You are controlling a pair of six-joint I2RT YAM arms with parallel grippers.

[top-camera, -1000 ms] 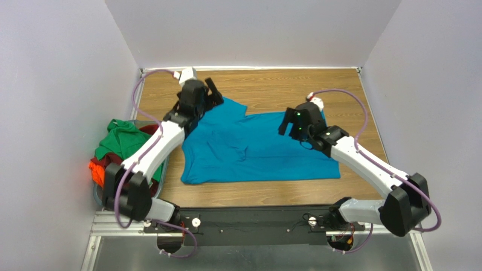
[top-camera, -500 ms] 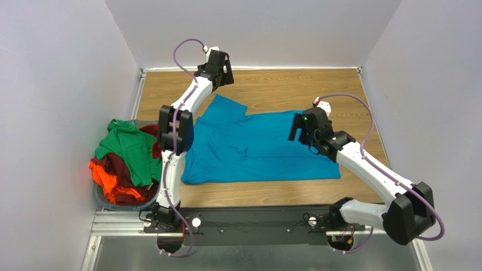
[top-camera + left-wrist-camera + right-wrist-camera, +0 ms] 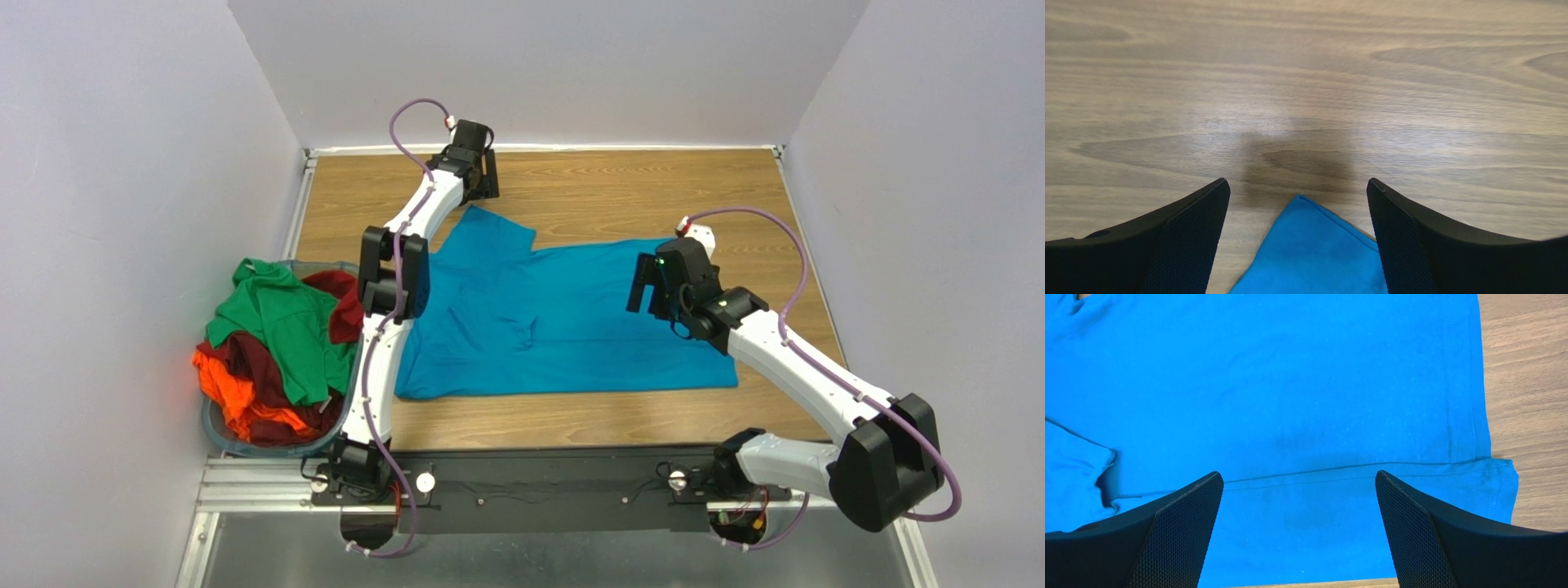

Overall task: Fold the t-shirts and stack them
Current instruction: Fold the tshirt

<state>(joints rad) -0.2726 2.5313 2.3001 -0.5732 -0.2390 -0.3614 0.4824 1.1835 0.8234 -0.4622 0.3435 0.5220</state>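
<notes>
Mia: What is lying on the wooden table (image 3: pixel 638 184)?
Ben: A teal-blue t-shirt (image 3: pixel 552 325), spread out flat. One sleeve pokes toward the back.
Mia: Where is the left gripper (image 3: pixel 478 184)?
Ben: Way out at the back, right by the tip of that sleeve. The left arm (image 3: pixel 393 306) is stretched out long.
Mia: And the right gripper (image 3: pixel 644 288)?
Ben: Over the right part of the blue shirt. I can't tell if it touches the cloth.
Mia: What is that pile on the left?
Ben: A round basket (image 3: pixel 211 423) full of shirts. A green t-shirt (image 3: pixel 276 319) is on top, a dark red t-shirt (image 3: pixel 252 361) is under it, and an orange t-shirt (image 3: pixel 221 377) hangs at the near side
</notes>
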